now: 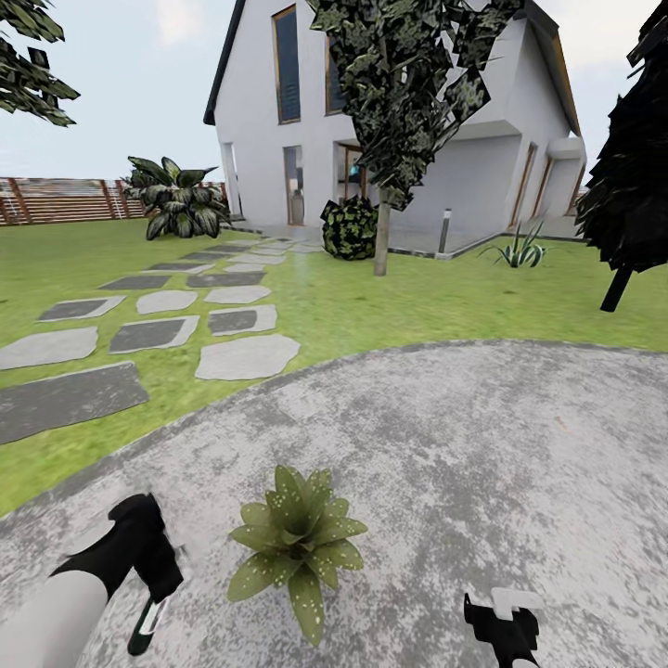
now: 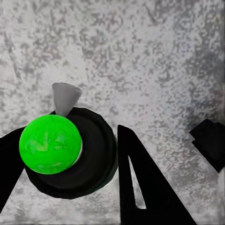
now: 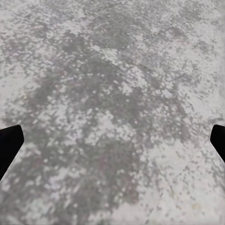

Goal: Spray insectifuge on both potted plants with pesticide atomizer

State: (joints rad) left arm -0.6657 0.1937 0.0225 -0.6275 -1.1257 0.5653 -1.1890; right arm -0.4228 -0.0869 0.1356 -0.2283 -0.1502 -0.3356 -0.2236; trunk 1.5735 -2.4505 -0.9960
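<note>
Atomizer held beside one potted plant on the stone patio.

In the head view, the pesticide atomizer [image 1: 147, 627] is pinched in the left gripper [image 1: 148, 566], hanging just beside one potted plant [image 1: 295, 545], presumably for spraying; the right gripper [image 1: 506, 623] is seen nearby. In the left wrist view, one atomizer [image 2: 65, 152] is clamped between dark fingers [image 2: 145, 187]. In the right wrist view, two fingertips [image 3: 9, 145] are spread wide over bare patio [image 3: 112, 93], nothing held.

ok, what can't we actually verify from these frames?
- Potted plant, head view: its pot is hidden under the leaves.
- Pesticide atomizer, head view: its head is covered by the left gripper.
- Right gripper, head view: cut off by the bottom edge.
</note>
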